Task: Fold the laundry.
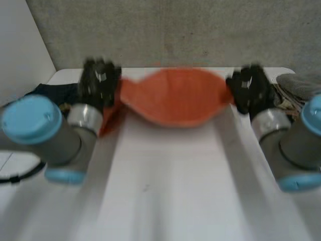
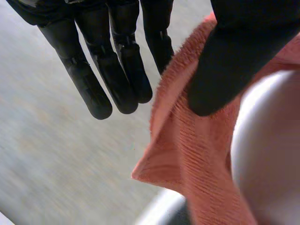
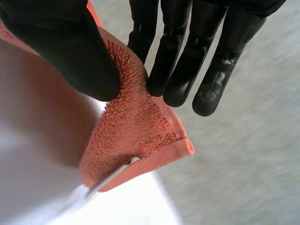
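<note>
Towel (image 1: 173, 98) of orange terry is held stretched above the far part of the tabletop (image 1: 165, 175), its long axis running left to right and its middle sagging. Its left corner is pinched between thumb and fingers (image 2: 119, 79) of the left hand (image 1: 100, 83), its right corner likewise by the right hand (image 1: 251, 90). A dark cloth (image 1: 52, 93) lies far left and a stack of folded cloths far right. Neither is judged to obstruct lowering toward the bare near side.

One towel (image 1: 173, 100), two hands (image 1: 100, 83) (image 1: 251, 90), one dark garment (image 1: 52, 93), one stack of folded cloths
</note>
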Action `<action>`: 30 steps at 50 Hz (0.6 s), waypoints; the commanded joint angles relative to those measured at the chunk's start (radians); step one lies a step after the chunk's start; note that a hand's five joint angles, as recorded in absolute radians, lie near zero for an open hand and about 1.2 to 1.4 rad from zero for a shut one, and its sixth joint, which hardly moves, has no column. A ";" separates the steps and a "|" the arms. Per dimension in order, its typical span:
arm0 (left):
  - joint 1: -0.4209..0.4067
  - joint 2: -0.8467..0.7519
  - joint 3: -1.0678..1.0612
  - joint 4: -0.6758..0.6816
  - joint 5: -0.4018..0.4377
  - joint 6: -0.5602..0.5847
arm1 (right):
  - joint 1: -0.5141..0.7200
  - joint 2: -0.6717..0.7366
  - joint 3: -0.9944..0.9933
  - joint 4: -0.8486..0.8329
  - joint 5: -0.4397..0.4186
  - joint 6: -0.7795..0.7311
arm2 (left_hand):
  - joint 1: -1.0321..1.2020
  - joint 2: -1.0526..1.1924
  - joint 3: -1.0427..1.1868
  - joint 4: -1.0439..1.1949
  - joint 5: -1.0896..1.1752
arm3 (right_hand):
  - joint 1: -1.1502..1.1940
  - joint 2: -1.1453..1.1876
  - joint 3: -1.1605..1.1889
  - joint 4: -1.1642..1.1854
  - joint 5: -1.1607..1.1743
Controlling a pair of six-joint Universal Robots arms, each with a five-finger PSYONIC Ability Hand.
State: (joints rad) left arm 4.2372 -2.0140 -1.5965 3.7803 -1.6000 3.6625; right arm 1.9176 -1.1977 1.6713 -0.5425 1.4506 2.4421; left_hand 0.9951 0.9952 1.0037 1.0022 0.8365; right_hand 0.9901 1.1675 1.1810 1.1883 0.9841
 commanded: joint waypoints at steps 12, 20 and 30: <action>-0.024 0.139 -0.183 -0.232 -0.003 0.058 | -0.176 -0.014 0.149 0.256 -0.141 0.011 | -0.546 -0.547 -0.555 -0.553 -0.562 | 0.406 0.229 0.215 0.208 0.238; 0.096 0.172 -0.177 -0.295 0.133 -0.019 | -0.258 -0.017 0.143 0.256 -0.176 0.063 | -0.550 -0.550 -0.558 -0.557 -0.566 | 0.406 0.229 0.215 0.208 0.238; 0.230 0.101 -0.119 -0.398 0.327 -0.022 | -0.285 -0.011 0.122 0.256 -0.204 0.066 | -0.468 -0.468 -0.476 -0.475 -0.484 | 0.406 0.229 0.215 0.208 0.238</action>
State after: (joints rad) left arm 4.4053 -1.8487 -1.7598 3.4208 -1.3706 3.6364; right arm 1.6361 -1.2151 1.8056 -0.2867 1.2532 2.5090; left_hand 0.4346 0.4207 0.4264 0.4130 0.2357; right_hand 0.9901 1.1675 1.1811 1.1883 0.9841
